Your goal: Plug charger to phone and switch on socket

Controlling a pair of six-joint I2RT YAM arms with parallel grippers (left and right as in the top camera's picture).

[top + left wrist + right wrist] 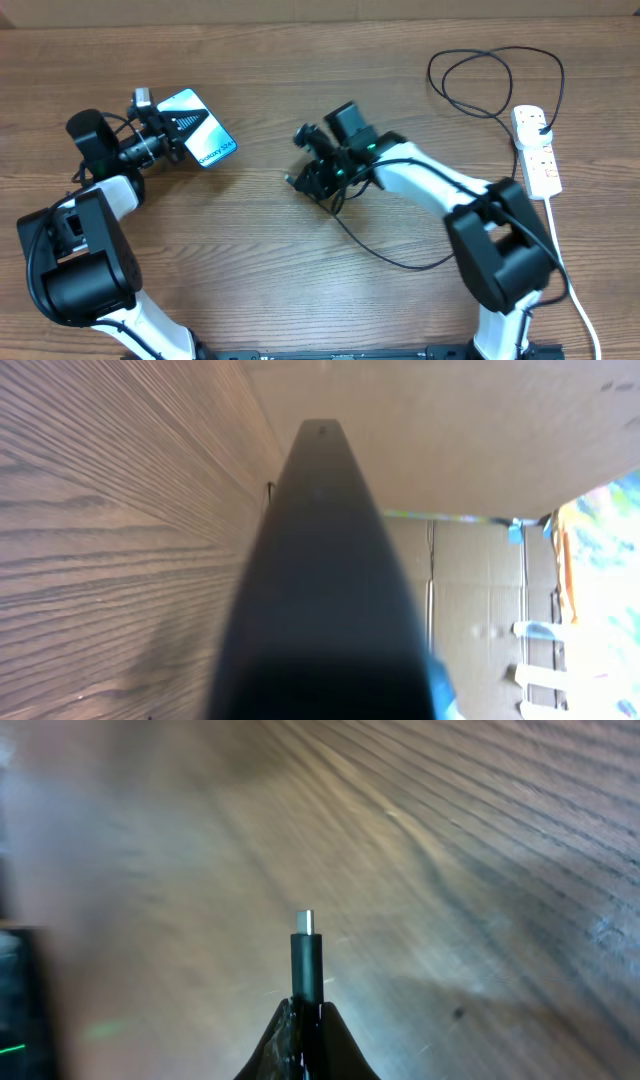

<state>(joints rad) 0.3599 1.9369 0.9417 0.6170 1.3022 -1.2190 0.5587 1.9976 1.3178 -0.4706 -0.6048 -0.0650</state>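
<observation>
The phone (197,125), with a light blue screen and dark lettering, is held tilted off the table by my left gripper (168,138), which is shut on its left end. In the left wrist view the phone's dark edge (325,590) fills the middle. My right gripper (308,172) is shut on the charger's connector (306,960), whose metal tip points away from the wrist camera above the wood. The black charger cable (400,265) trails over the table and loops at the back (470,70) to its plug in the socket (536,148), a white power strip at the far right.
The strip's thick white cord (560,260) runs toward the front edge beside the right arm. Cardboard walls (470,570) stand beyond the table's far edge. A gap of bare wood (260,150) lies between the phone and the right gripper.
</observation>
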